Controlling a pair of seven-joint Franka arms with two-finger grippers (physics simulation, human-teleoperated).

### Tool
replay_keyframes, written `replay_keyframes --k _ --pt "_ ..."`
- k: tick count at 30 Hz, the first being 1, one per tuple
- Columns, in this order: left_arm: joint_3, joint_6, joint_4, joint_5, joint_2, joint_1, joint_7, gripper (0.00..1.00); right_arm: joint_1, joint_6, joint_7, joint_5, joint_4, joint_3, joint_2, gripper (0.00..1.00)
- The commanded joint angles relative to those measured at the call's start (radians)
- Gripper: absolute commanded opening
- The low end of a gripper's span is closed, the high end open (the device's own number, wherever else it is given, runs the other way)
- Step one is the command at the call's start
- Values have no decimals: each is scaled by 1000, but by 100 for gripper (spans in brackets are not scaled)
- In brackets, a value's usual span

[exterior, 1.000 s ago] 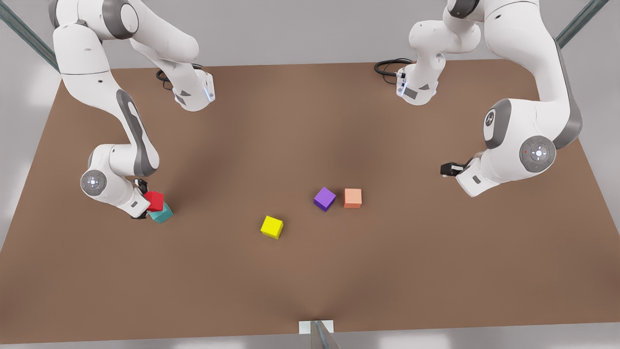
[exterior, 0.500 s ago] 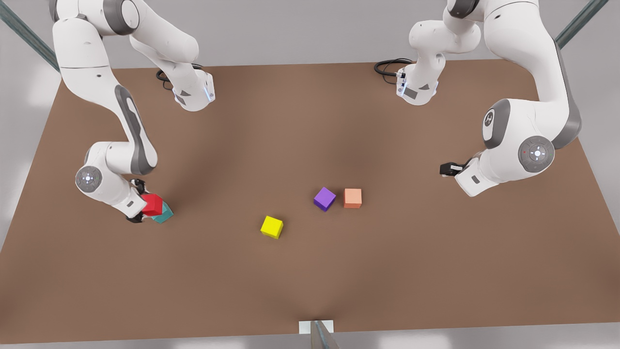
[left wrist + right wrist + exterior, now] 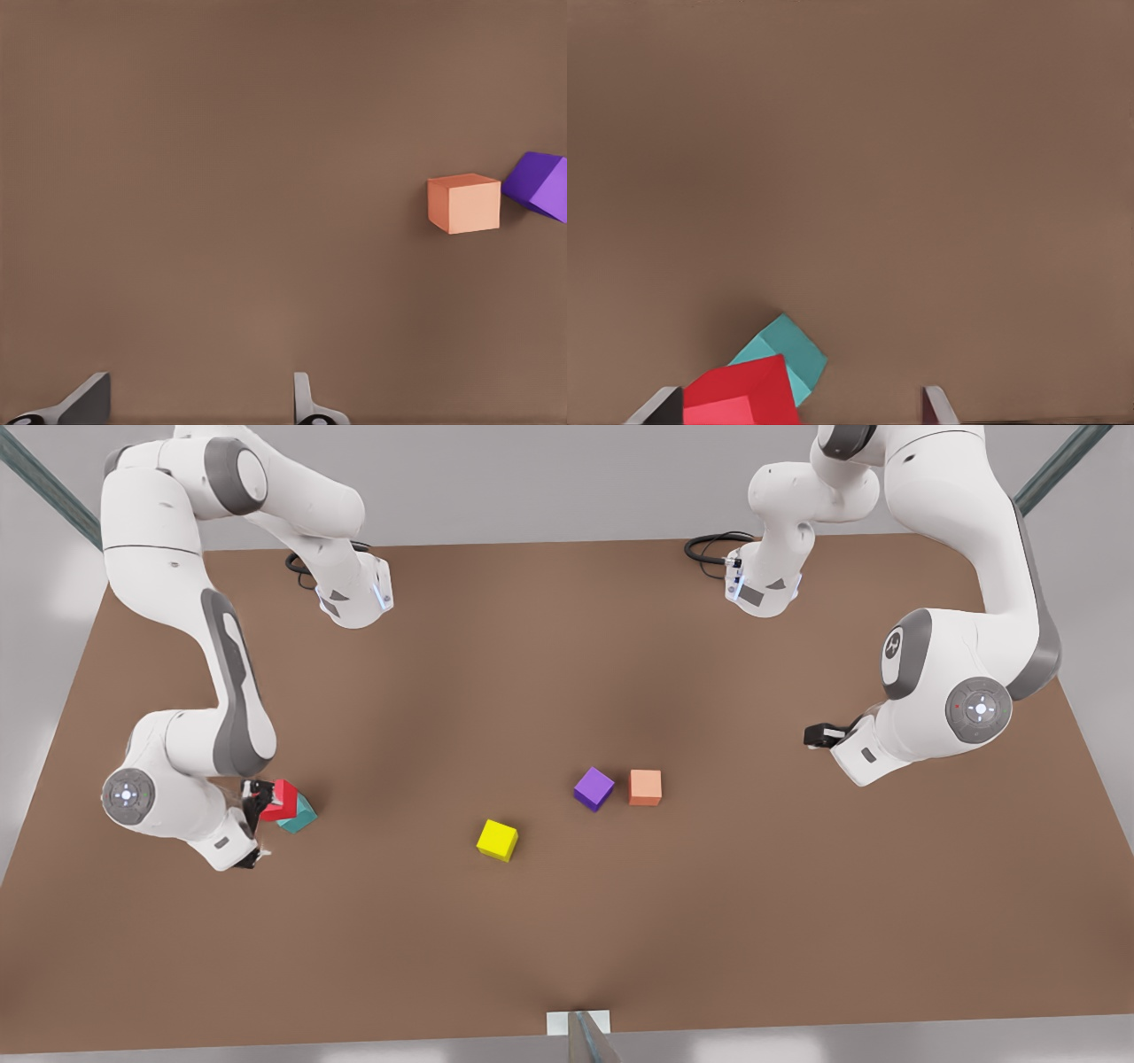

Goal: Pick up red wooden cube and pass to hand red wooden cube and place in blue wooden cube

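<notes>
**Red cube on the teal cube, my right gripper released beside it**

In the front view I see a brown table (image 3: pixel 567 921) with five small cubes and my two white arms. The red wooden cube (image 3: pixel 283 801) sits at about nine o'clock on the table, resting on top of the blue wooden cube (image 3: pixel 299 816), which is teal in colour. The red one is tilted and offset, so that the teal cube pokes out from under it toward four o'clock.

My right gripper (image 3: pixel 256 823) is just beside this pair, on their nine o'clock side, and one of its dark fingers (image 3: pixel 258 793) is at the red cube's edge; I cannot tell whether it touches. In the right wrist view the fingers stand wide apart, released, with the red wooden cube (image 3: pixel 744 397) near one finger and not clamped between them, and the blue wooden cube (image 3: pixel 786 352) just behind it.

My left gripper (image 3: pixel 817 735) waits at about three o'clock, well apart from every cube. In the left wrist view its fingers (image 3: pixel 86 398) are spread open over bare table, holding nothing, with an orange cube (image 3: pixel 463 203) and a purple cube (image 3: pixel 540 184) farther off.

Near the table's centre, the purple cube (image 3: pixel 593 788) and the orange cube (image 3: pixel 645 786) lie just beside each other. A yellow cube (image 3: pixel 497 840) lies toward eight o'clock of them.
</notes>
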Motion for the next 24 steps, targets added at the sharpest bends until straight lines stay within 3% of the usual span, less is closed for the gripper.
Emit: replay_keyframes --k 1,2,4,8,10,24 --pt "0 -1 0 1 -1 0 2 100 6 -128 1017 -30 51 0 27 100" --pt "0 -1 0 1 -1 0 2 100 11 -160 1179 -39 73 -2 26 100" --pt "0 -1 0 1 -1 2 2 100 38 -421 1419 -42 236 1 15 100" --pt "0 -1 0 1 -1 2 2 100 40 -591 1412 -23 234 3 -216 100" --pt "0 -1 0 1 -1 2 3 100 31 -475 1398 26 36 -9 -391 100" --pt "0 -3 -1 0 -1 2 2 100 23 -479 1430 32 57 -14 -381 100"
